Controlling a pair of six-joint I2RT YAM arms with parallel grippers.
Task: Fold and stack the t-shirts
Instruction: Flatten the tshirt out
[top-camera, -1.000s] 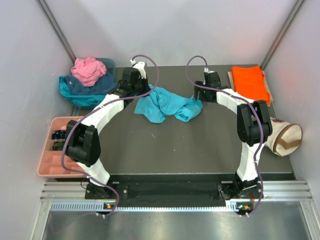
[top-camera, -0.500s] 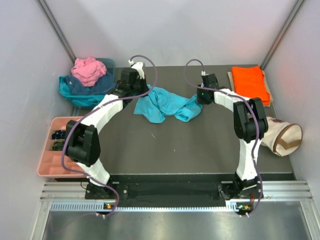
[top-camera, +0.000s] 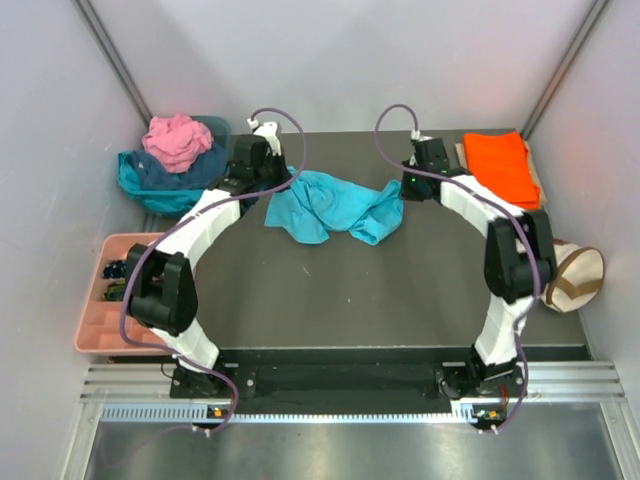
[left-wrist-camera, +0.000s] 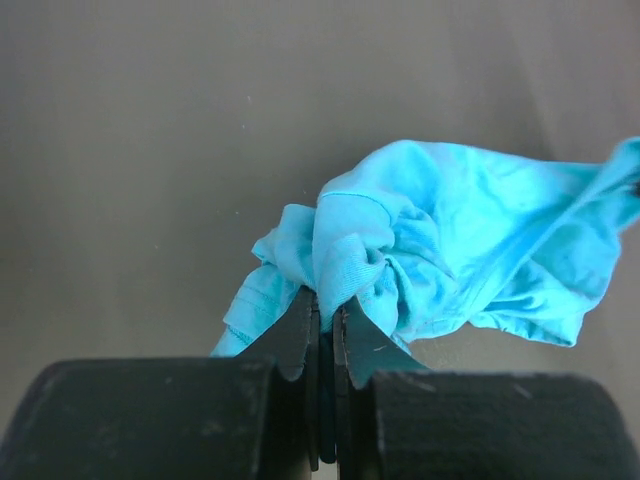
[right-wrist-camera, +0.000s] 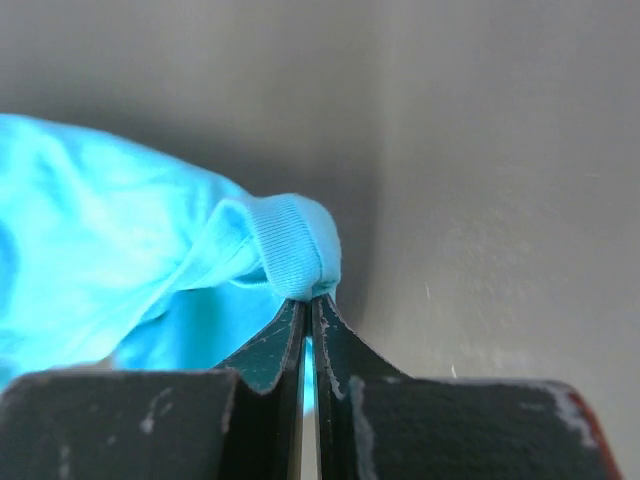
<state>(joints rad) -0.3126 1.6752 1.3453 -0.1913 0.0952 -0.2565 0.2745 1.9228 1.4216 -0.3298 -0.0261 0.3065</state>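
A bright turquoise t-shirt (top-camera: 335, 205) lies crumpled at the back middle of the dark table, stretched between both arms. My left gripper (top-camera: 282, 182) is shut on a bunched fold at its left end; the wrist view shows the cloth (left-wrist-camera: 400, 250) pinched at my left gripper (left-wrist-camera: 325, 305). My right gripper (top-camera: 400, 190) is shut on the ribbed hem (right-wrist-camera: 295, 255) at its right end, which sits in the tips of my right gripper (right-wrist-camera: 309, 300). An orange t-shirt (top-camera: 500, 165) lies folded at the back right. Pink (top-camera: 177, 140), navy (top-camera: 185, 172) and teal (top-camera: 135, 180) t-shirts are piled at the back left.
A pink tray (top-camera: 95, 330) with small dark items sits at the left edge of the table. A cream canvas bag (top-camera: 572, 278) with a brown strap lies at the right edge. Grey walls close in the table at the back and sides.
My right gripper closed on the right end of the turquoise t-shirt. My left gripper, still gripping, shifted a little left and back, so the shirt is spread wider.
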